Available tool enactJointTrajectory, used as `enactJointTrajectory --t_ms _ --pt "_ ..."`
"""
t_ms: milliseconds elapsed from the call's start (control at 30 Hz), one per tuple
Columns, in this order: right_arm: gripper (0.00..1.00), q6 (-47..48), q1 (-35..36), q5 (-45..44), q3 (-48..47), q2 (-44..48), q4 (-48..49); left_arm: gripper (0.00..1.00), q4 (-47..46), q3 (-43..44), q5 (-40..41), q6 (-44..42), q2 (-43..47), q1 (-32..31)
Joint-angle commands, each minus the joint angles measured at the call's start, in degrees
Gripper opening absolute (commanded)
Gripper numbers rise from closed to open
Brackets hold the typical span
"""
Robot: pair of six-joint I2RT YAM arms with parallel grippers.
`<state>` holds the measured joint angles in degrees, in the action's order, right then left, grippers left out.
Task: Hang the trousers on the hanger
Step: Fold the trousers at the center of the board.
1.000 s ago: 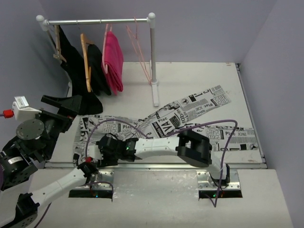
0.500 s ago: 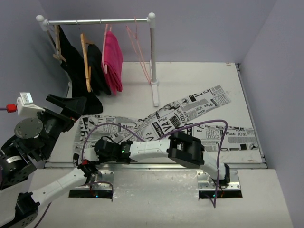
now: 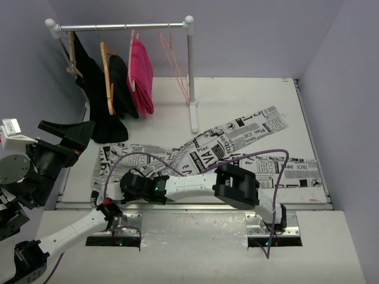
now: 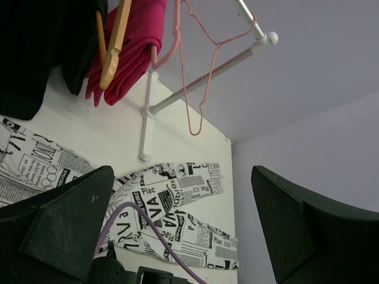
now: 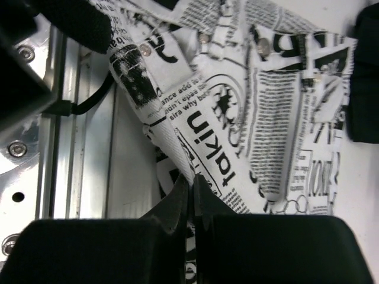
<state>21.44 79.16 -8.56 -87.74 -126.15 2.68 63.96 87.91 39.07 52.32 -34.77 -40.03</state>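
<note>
Right claw (image 5: 190,184) closed onto trousers (image 5: 278,106) (left claw (image 4: 180,177) wide).

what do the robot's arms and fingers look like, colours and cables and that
Both arms have white tube-like links joined by chunky black joint housings: the left arm and the right arm. A thin purple cable loops loosely along the right arm. The left fingers are broad, matte black wedges; the right fingers are black too, with smooth flat faces.
</note>
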Motion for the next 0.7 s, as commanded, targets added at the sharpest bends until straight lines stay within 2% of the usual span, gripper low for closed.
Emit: enactJointTrajectory --t_ms 0,167,233,333,533,567,600,667 --pt "0.0 -3.85 -4.38 -1.87 -5.5 4.69 -0.54 1.0 0.87 1.15 0.89 -1.93 0.81 0.3" --pt "0.0 -9.25 -8.82 -1.76 -10.6 3.38 -5.33 1.0 1.62 -0.89 1.1 -2.22 0.77 0.37" --pt "0.0 -11.98 -10.74 -1.76 -15.91 1.01 -10.23 1.0 1.78 -1.68 1.1 -2.03 0.75 0.38" --pt "0.0 -12.86 -12.6 -3.4 -21.38 -1.45 -12.6 1.0 2.22 -3.16 1.15 -1.24 0.56 0.31" --pt "0.0 -15.28 -15.35 -0.63 -26.16 -5.42 -15.42 1.0 9.77 -7.1 5.01 8.99 -0.74 0.35" --pt "0.05 -15.31 -15.38 -0.27 -26.45 -6.08 -15.48 1.0 10.38 -7.83 5.31 10.5 -0.89 0.36" --pt "0.14 -15.37 -15.43 0.01 -26.84 -6.86 -15.59 1.0 11.55 -8.67 5.48 11.84 -1.0 0.31" --pt "0.39 -16.19 -15.44 -0.41 -27.57 -8.15 -15.98 1.0 11.62 -11.03 5.28 13.68 -0.74 0.33"
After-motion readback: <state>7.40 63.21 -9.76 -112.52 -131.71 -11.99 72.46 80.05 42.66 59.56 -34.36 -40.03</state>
